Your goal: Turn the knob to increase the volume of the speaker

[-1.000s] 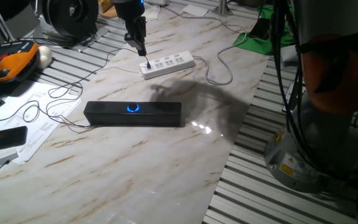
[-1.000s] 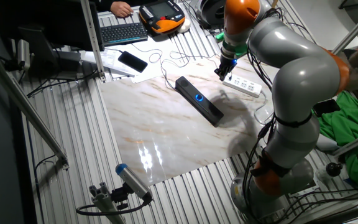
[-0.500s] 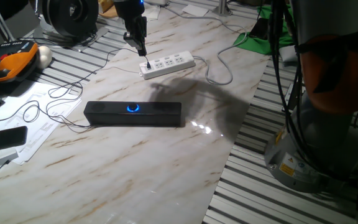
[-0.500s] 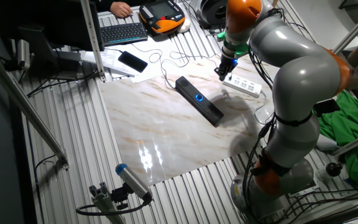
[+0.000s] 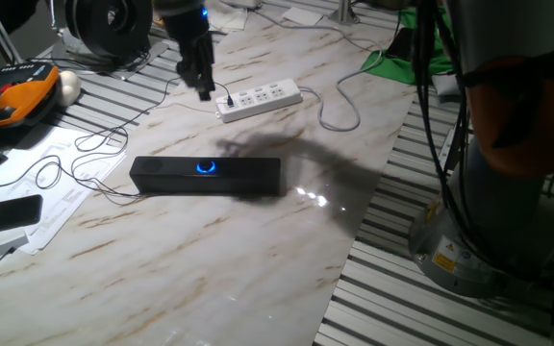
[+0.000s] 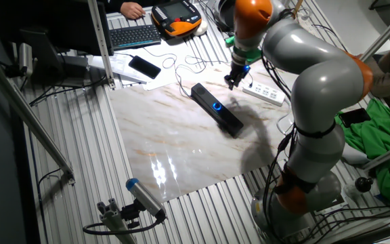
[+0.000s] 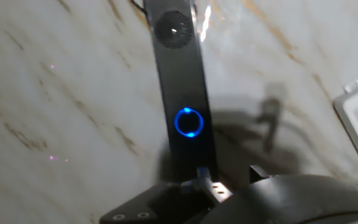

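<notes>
The speaker (image 5: 205, 176) lies near the middle of the marble tabletop (image 5: 219, 259), with bare marble in front of it, a white power strip (image 5: 260, 99) behind it and papers (image 5: 51, 197) off one end. Its knob (image 5: 206, 167) glows as a blue ring at the centre of the black bar's face. The gripper (image 5: 203, 89) hangs from the bent arm above the table between speaker and strip, touching neither; its jaws are partly open, but I cannot tell whether they are moving.

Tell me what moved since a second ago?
The gripper swung away from the white power strip toward the speaker, and it hangs above the table, touching nothing. It took hold of nothing; the jaws are partly open, and whether they are moving is unclear. The speaker, its glowing blue knob and the power strip stayed where they were.
</notes>
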You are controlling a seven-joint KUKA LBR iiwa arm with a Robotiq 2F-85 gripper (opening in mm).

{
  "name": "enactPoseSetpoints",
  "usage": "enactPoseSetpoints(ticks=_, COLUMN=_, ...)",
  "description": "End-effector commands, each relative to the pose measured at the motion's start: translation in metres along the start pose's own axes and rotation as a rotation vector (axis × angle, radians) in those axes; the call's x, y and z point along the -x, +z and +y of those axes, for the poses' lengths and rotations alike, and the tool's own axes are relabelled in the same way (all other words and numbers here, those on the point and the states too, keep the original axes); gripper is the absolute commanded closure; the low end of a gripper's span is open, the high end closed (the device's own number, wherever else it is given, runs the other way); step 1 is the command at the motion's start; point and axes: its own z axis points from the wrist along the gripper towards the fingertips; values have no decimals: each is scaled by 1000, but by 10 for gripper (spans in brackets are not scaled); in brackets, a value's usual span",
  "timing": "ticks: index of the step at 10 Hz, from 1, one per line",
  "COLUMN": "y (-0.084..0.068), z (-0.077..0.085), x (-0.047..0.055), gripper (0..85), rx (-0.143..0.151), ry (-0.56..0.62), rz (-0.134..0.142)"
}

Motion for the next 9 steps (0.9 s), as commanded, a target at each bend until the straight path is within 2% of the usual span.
enactPoseSetpoints(ticks=1, y=4, z=5, x=3, gripper=340, rx=-10, ry=-50, rz=2)
enactPoseSetpoints(ticks=2, y=9, z=9, x=6, gripper=340, rx=-21, ry=-80, rz=0)
enactPoseSetpoints(ticks=4, y=21, z=11, x=15, gripper=340, rx=9, ry=-90, rz=9)
enactPoseSetpoints(ticks=5, y=30, z=8, x=19, gripper=340, rx=30, ry=-93, rz=3)
enactPoseSetpoints(ticks=6, y=43, z=7, x=22, gripper=340, rx=51, ry=-97, rz=-6)
enactPoseSetpoints(ticks=8, y=69, z=12, x=20, gripper=340, rx=48, ry=-98, rz=-44)
enactPoseSetpoints(ticks=9, y=76, z=14, x=20, gripper=340, rx=51, ry=-98, rz=-44)
